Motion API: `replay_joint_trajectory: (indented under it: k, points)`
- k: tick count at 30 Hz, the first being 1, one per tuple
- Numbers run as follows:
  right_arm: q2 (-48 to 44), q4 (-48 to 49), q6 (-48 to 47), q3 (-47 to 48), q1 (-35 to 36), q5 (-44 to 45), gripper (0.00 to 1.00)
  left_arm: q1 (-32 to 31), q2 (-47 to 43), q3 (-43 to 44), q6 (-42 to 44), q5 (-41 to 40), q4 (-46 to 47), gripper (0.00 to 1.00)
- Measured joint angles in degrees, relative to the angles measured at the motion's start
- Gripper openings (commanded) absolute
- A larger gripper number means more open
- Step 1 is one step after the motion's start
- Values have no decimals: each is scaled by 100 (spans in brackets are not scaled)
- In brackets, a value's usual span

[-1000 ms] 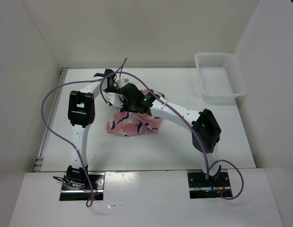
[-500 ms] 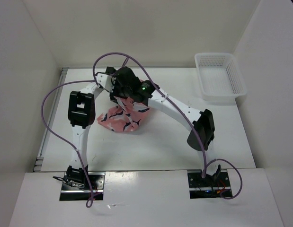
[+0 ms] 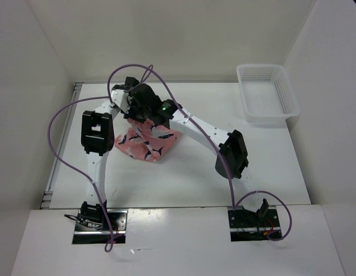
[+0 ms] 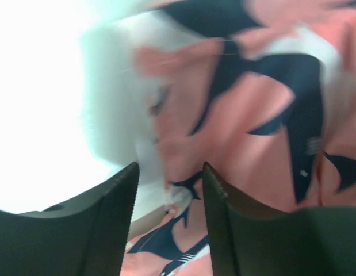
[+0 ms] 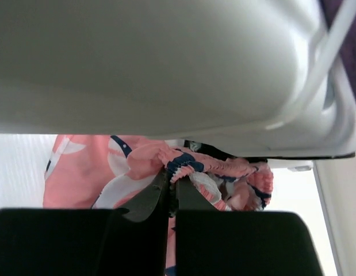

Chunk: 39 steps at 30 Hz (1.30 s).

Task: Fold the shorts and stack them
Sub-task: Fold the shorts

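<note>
Where the garment is: the soft salmon-pink fabric shorts printed with navy-and-white whale shapes [image 3: 148,144] sit bunched left of the centre of the white table [image 3: 201,167], with the upper edge raised under the two wrists and the lower part apparently resting on the surface
Right gripper: the right gripper [image 5: 173,178] has its black fingers pressed together on the ruffled elastic waistband, probably chosen because that thick edge resists slipping
Left gripper: the left gripper [image 4: 169,172] shows two dark fingers standing apart with printed cloth in the gap; the blurred wrist view does not show whether they press it
Why the arms crowd together: judging from the task, two holds close along one edge would let the shorts hang and open out before being laid flat
Stage: the cloth is crumpled and no fold is visible, so folding looks not yet begun
Basket: the white perforated plastic basket [image 3: 270,119] stands well apart at the far right, out of reach of both wrists
Risk: if the left hold is loose, the shorts may swing from a single point and twist
</note>
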Motion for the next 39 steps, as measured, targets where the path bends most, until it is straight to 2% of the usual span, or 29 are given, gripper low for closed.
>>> replay_joint_trajectory:
  k: [1,5,13,20,22,23,26,27,28,30,31,33,34,39]
  points:
    - [61,79,39,42,4,-2,0,76,0,13,-7,-81,50,62]
    - [267,466,319,157,90,120,0,400,-22,4,11,-111,146,62]
    - [291,17,387,129,92,101,0,1447,-197,-361,17,1040,52,65]
    - [295,31,560,131,74,103,0,1377,-197,-363,22,1464,-164,63]
    - [343,35,616,168,74,107,0,1335,-197,-367,26,1495,-164,59]
    - [400,61,649,205,74,116,0,1335,-197,-374,24,1499,-166,48]
    - [684,151,734,393,74,175,0,1438,-197,-455,22,1521,-153,31]
    - [809,197,763,455,74,227,0,1497,-197,-514,37,1523,-138,21]
    - [925,229,802,509,74,273,1,1572,-197,-586,44,1523,-133,20]
    - [1141,302,903,625,74,409,22,1681,-195,-704,70,1543,-149,20]
    - [1248,332,977,695,74,496,48,1738,-197,-734,68,1552,-149,33]
    - [1429,382,1088,820,74,629,71,1834,-203,-739,37,1624,-142,50]
    - [1512,391,1113,903,74,682,86,1875,-229,-737,-9,1670,-151,58]
    - [1611,372,1377,1443,76,752,89,1996,-280,-693,-15,1663,-120,65]
